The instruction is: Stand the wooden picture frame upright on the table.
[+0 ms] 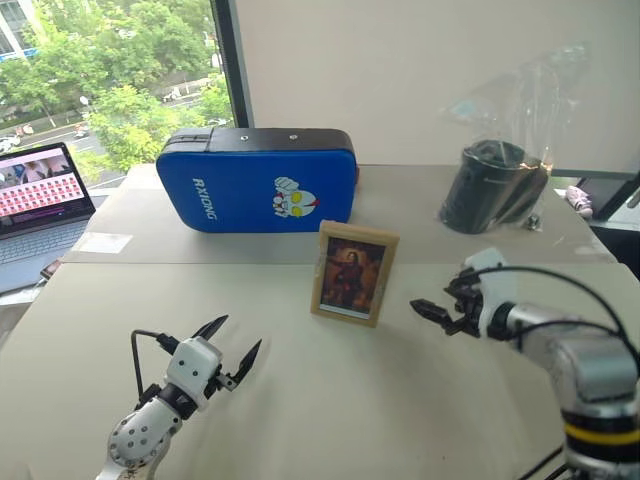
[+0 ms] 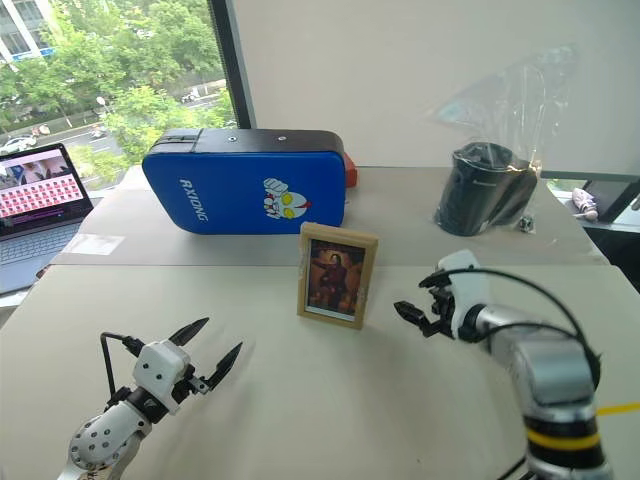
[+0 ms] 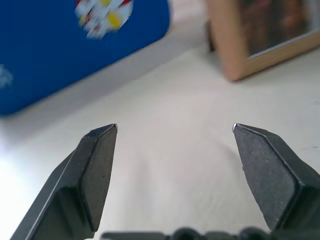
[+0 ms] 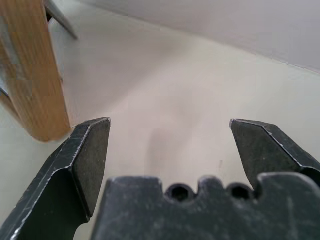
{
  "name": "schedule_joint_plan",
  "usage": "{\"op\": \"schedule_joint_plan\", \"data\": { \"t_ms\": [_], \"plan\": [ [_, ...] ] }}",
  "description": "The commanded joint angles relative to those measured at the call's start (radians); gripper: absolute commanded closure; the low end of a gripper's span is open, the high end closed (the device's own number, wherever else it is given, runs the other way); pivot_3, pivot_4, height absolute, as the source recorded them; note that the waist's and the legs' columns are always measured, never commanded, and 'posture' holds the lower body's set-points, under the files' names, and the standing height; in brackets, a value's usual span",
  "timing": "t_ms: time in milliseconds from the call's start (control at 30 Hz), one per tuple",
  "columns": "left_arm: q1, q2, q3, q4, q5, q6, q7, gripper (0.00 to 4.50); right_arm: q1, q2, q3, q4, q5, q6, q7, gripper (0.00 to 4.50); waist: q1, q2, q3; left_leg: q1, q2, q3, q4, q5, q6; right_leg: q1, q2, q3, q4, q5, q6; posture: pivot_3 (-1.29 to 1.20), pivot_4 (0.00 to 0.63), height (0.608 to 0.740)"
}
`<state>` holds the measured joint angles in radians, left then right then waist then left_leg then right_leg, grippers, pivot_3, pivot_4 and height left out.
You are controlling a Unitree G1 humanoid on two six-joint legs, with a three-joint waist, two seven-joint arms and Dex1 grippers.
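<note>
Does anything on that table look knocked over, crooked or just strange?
Nothing looks knocked over. The wooden picture frame stands upright on the table, turned slightly off square. The one oddity is a dark round thing in crinkled clear plastic, standing upright at the back right. Both grippers are open and empty.

Bright daylight from the window [image 1: 110, 80] at far left; soft shadows on the surface [image 1: 330, 400]. Wrist views blurred: wooden picture frame [image 3: 260, 40] and blue case [image 3: 75, 50] out of focus.
</note>
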<state>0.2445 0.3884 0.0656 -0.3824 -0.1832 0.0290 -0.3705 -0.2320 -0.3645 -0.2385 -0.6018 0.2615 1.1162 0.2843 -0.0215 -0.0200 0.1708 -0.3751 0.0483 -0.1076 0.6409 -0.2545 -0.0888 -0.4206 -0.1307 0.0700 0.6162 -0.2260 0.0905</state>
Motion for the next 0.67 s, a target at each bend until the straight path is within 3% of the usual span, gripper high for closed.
{"op": "schedule_joint_plan", "data": {
  "t_ms": [33,133,267,667],
  "plan": [
    [-0.004,-0.065,0.003,-0.084,-0.007,0.129,0.098,0.50,0.201,0.203,0.058,-0.179,-0.155,-0.216,-0.277,0.06,0.001,0.000,-0.002,0.000,0.000,0.000,0.000,0.000,0.000,0.000,0.000,0.000,0.000,0.000,0.000,0.00,0.150,0.740],
    [-0.039,-0.121,-0.005,-0.093,0.009,0.191,0.163,0.50,0.345,0.293,0.184,-0.124,-0.235,-0.449,-0.337,0.06,-0.001,0.001,-0.002,0.001,0.000,0.000,0.001,0.000,-0.001,0.001,0.000,0.000,0.000,0.000,0.001,0.00,0.150,0.740],
    [-0.080,-0.150,-0.014,-0.076,0.026,0.226,0.187,0.50,0.385,0.310,0.235,-0.023,-0.308,-0.602,-0.375,0.06,-0.019,0.001,-0.002,0.003,0.000,0.000,0.001,0.002,-0.002,0.002,0.000,0.000,0.000,0.001,0.001,0.00,0.150,0.740],
    [-0.077,-0.129,0.029,-0.100,0.004,0.233,0.139,0.50,0.382,0.279,0.237,0.056,-0.345,-0.703,-0.343,0.06,-0.022,0.001,-0.003,0.003,0.000,0.000,0.000,0.004,-0.002,0.002,0.000,0.001,0.000,0.003,-0.001,0.00,0.150,0.740]
  ]
}}
